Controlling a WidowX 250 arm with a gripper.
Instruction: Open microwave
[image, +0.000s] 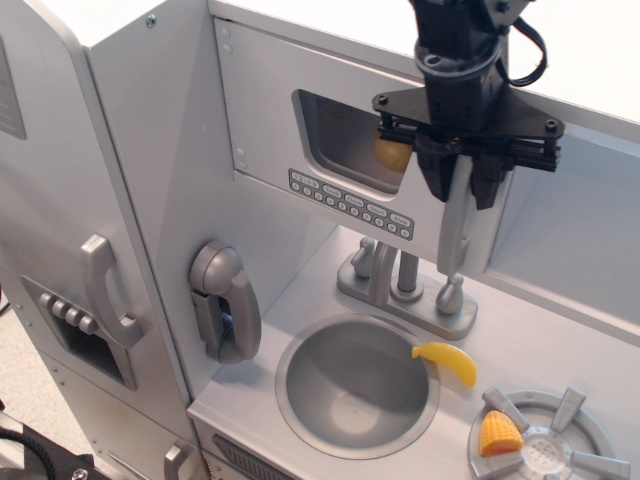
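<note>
The microwave (290, 110) is a grey compartment above the sink, with a rounded clear window (345, 135), a row of small buttons (350, 205) and a long vertical silver handle (455, 225) at its right edge. A yellow round item (390, 153) shows behind the window. My black gripper (460, 185) hangs from above with its fingers closed around the upper part of the handle. The door's right edge stands slightly out from the cabinet.
A grey fridge door with curved handle (105, 290) stands at left, a toy phone (225, 300) on the side wall. Below are a faucet (405, 280), a round sink (355, 385), a yellow banana piece (447, 362), and a burner (550, 435) holding a corn piece (498, 436).
</note>
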